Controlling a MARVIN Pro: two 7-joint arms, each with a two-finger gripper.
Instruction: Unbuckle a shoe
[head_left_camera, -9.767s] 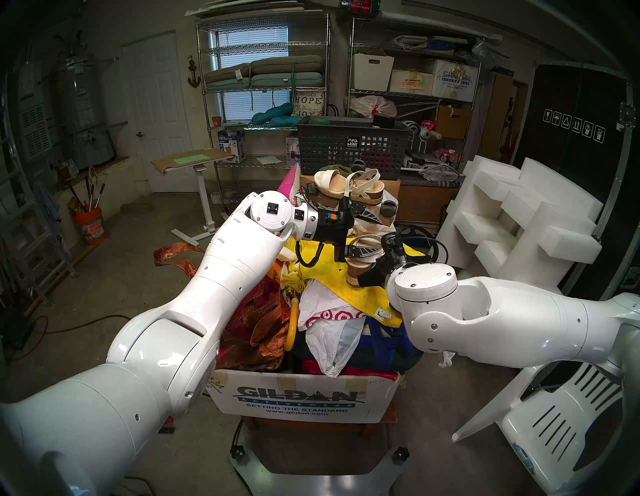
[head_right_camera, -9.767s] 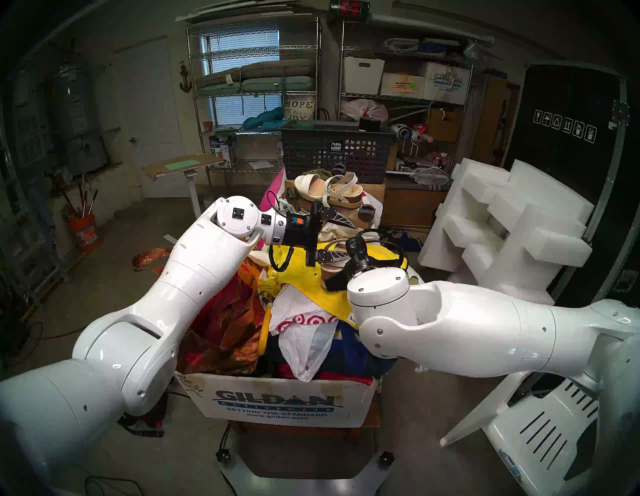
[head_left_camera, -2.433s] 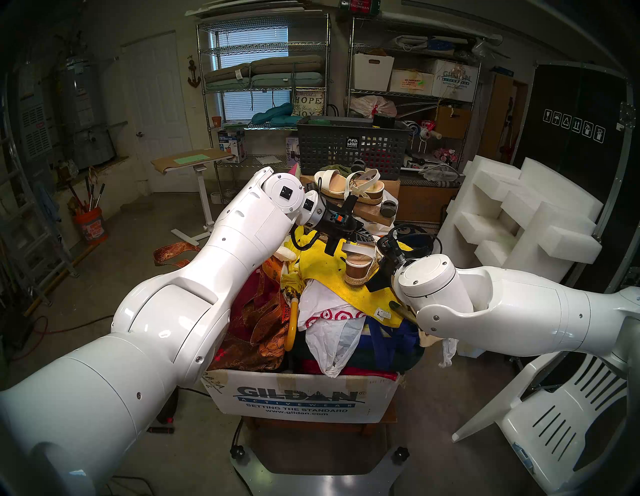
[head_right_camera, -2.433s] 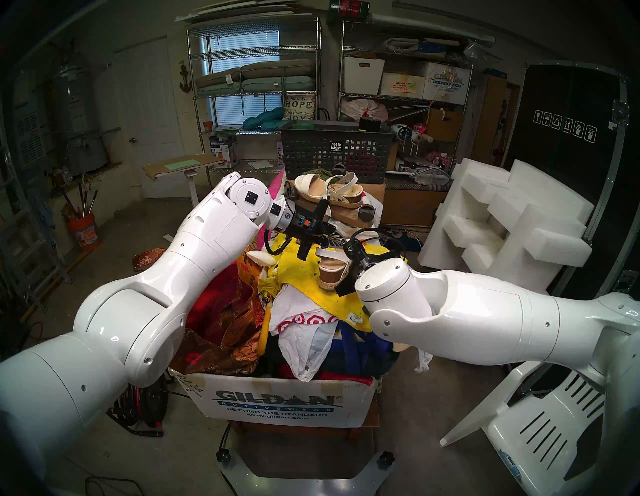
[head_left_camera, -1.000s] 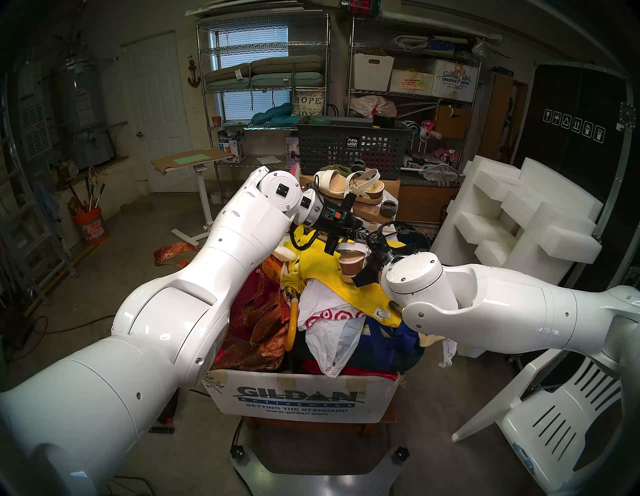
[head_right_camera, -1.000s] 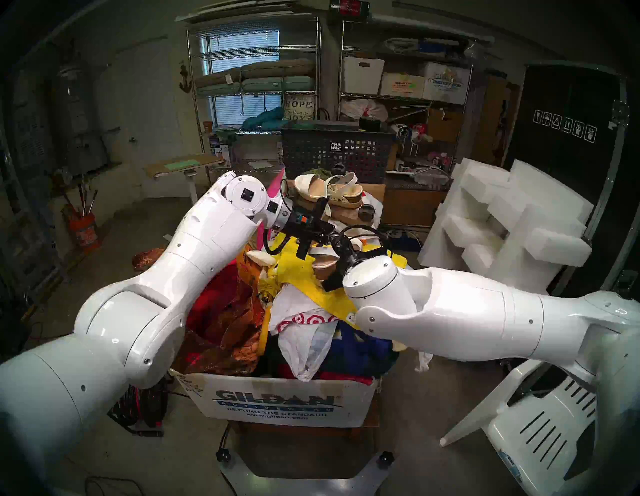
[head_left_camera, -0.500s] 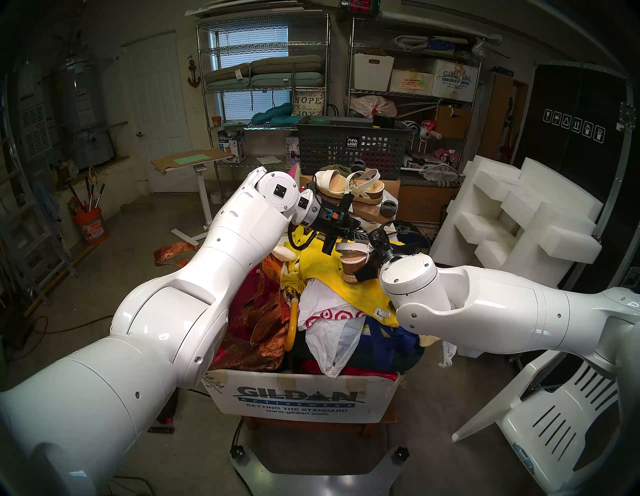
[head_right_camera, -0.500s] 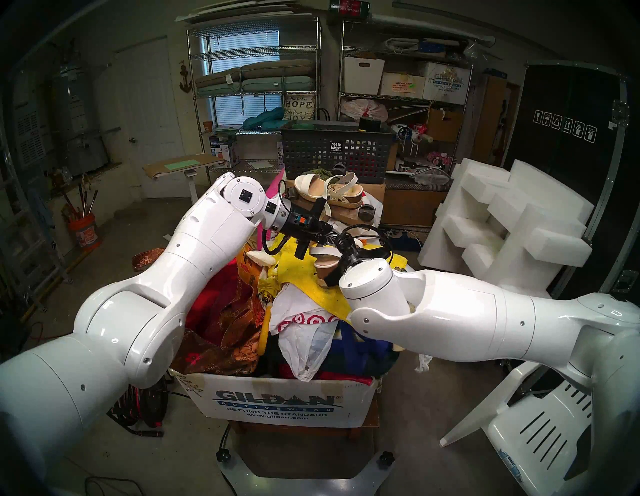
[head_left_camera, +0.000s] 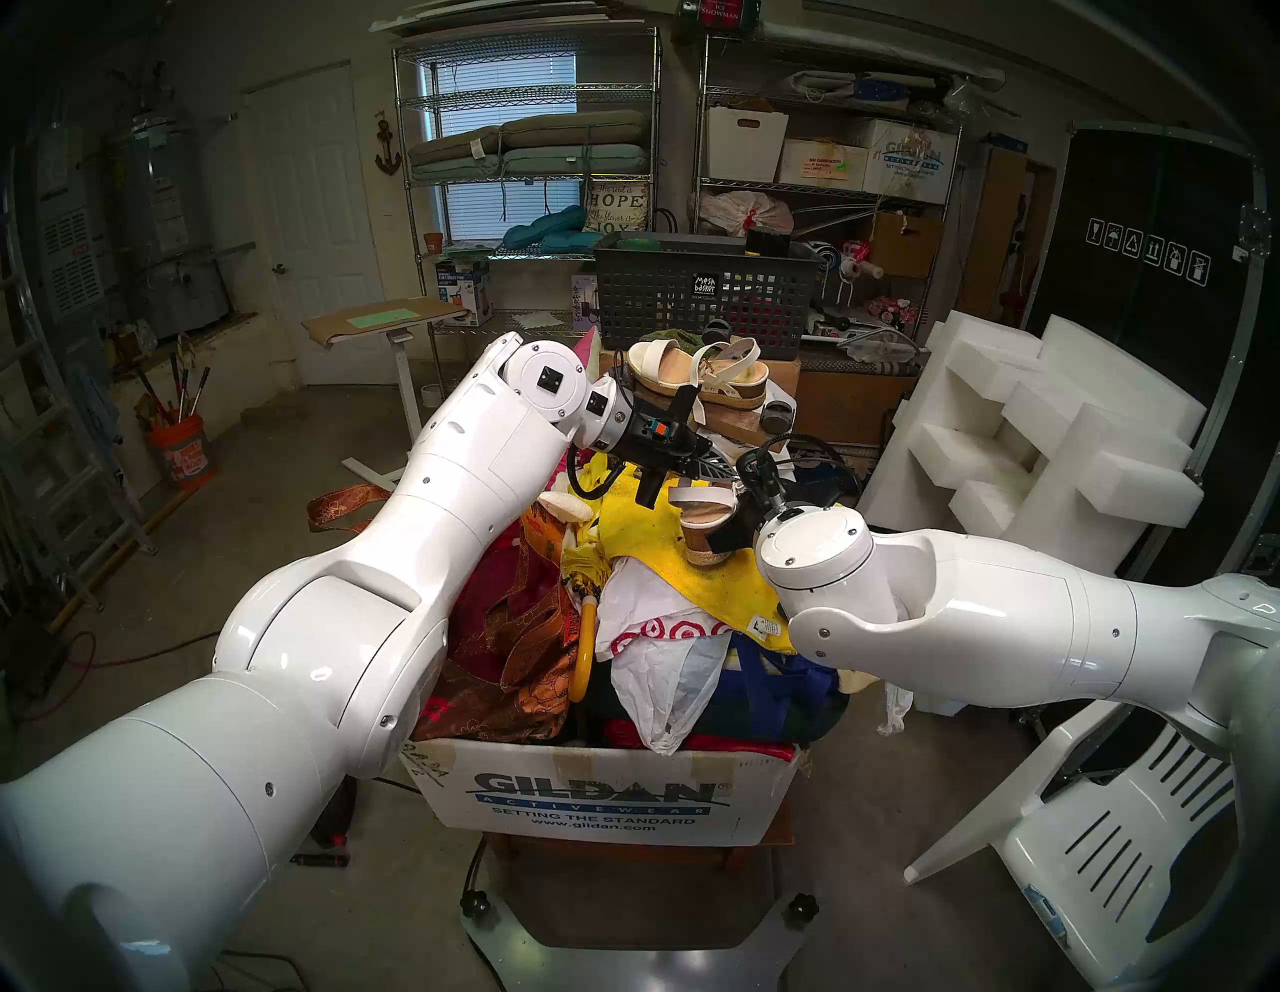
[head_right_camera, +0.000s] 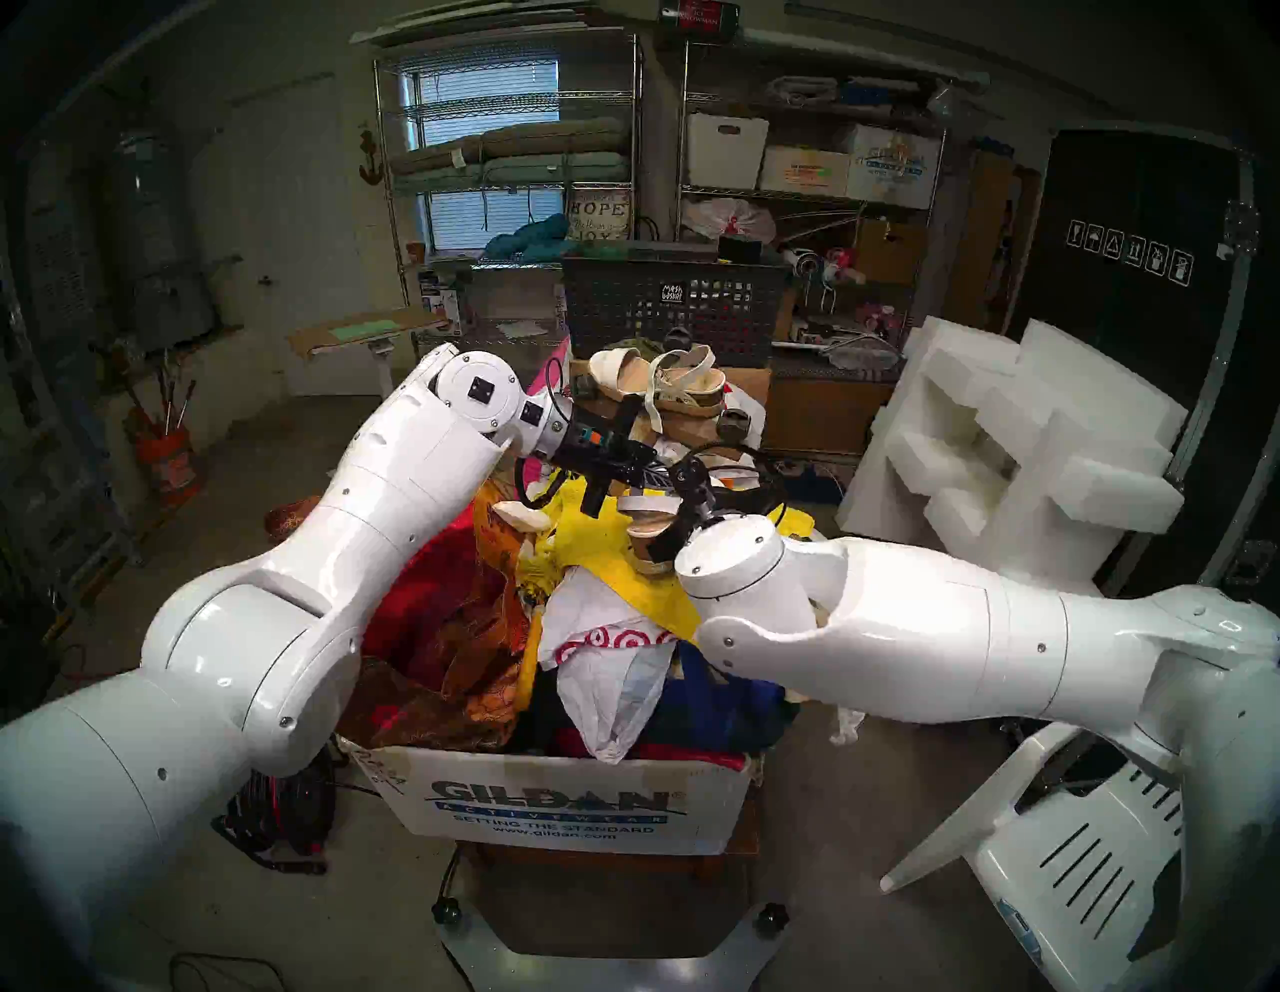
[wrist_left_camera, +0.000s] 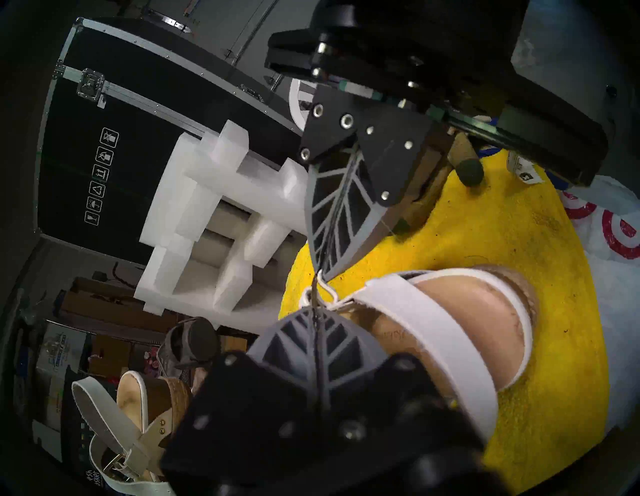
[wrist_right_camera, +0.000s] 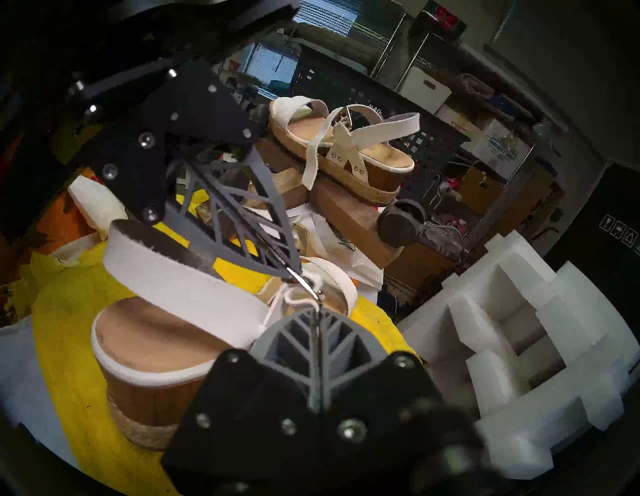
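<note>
Because the buckle sits at the sandal's ankle, both grippers meet there. Left gripper pinches the thin strap beside it; right gripper, clenched just below, apparently steadies the buckle so the strap can slide free.

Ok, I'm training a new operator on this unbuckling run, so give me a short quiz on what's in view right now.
1. True or false: the jaws of the left gripper and the right gripper stand wide open.
2. The sandal that both grippers reach for stands on: A) a yellow towel; B) the floor; C) a white chair.
3. Fill in: the twin sandal rests on a brown ___ block farther back.

Key: 1 false, both are shut, tips meeting near the ankle buckle; 2 A; 3 wooden.
</note>
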